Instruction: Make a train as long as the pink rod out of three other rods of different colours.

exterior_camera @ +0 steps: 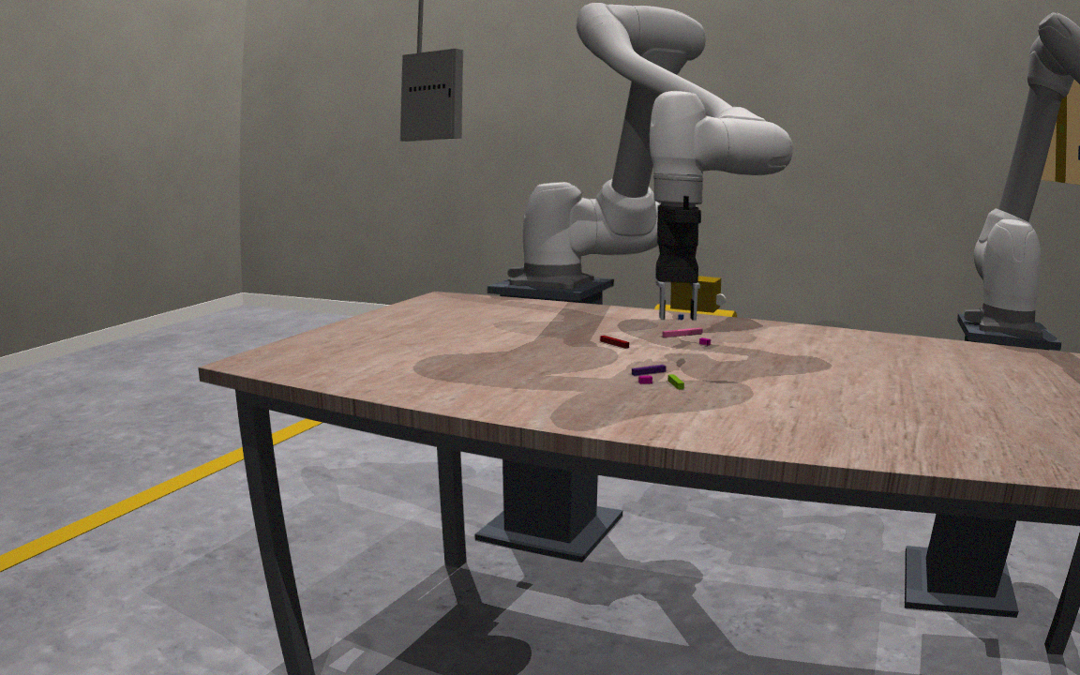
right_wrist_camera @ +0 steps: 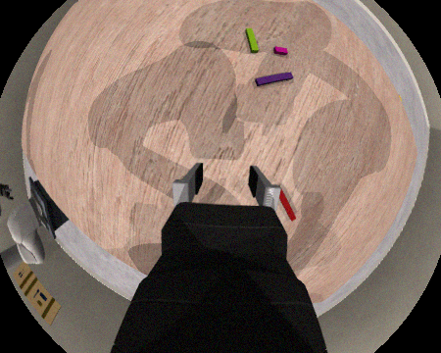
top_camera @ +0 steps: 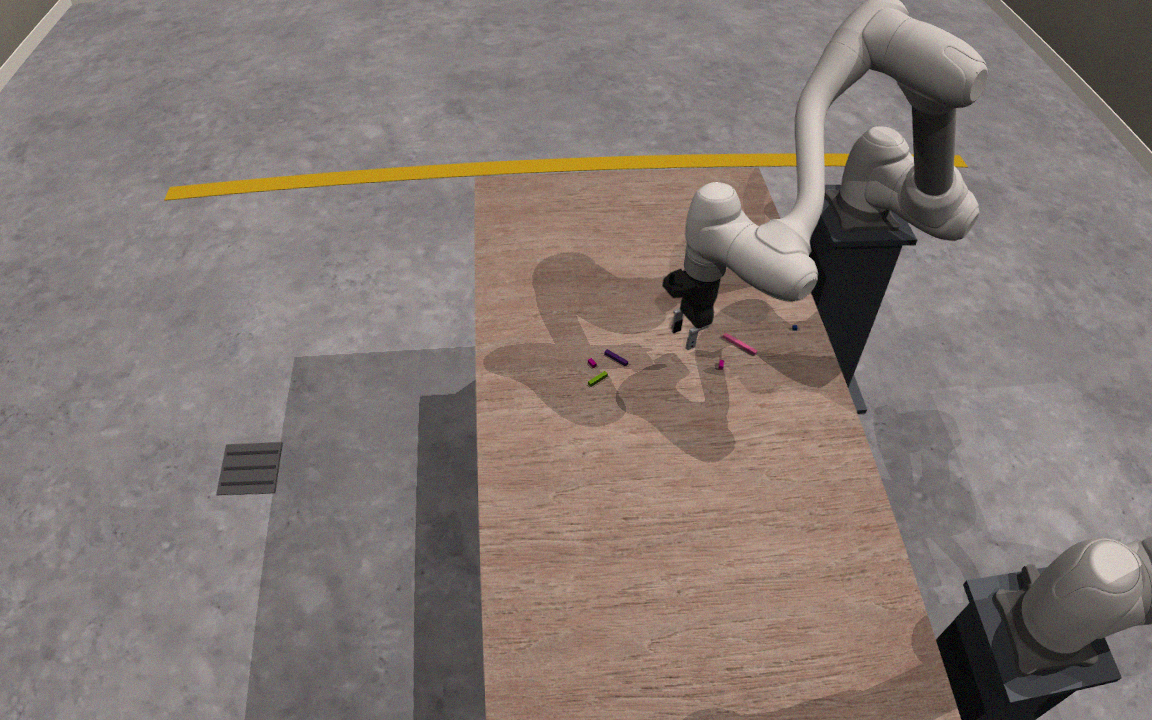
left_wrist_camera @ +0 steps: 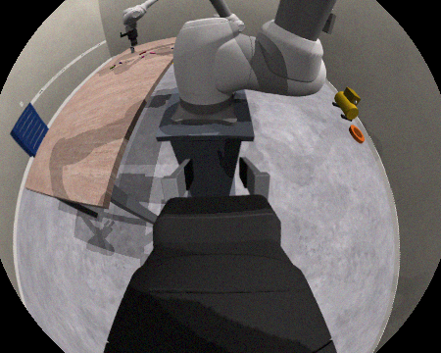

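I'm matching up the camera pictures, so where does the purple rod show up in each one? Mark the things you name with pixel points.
Top: left of the right gripper (top_camera: 685, 332) (exterior_camera: 678, 306) (right_wrist_camera: 226, 182).
Exterior: below that gripper, the purple rod (top_camera: 616, 357) (exterior_camera: 649, 369) (right_wrist_camera: 274, 78).
Left wrist: too small to tell.
Right wrist: upper part, right of centre.
Shared landmark: the table (top_camera: 652, 555) (exterior_camera: 905, 411) (left_wrist_camera: 90, 113) (right_wrist_camera: 64, 88).
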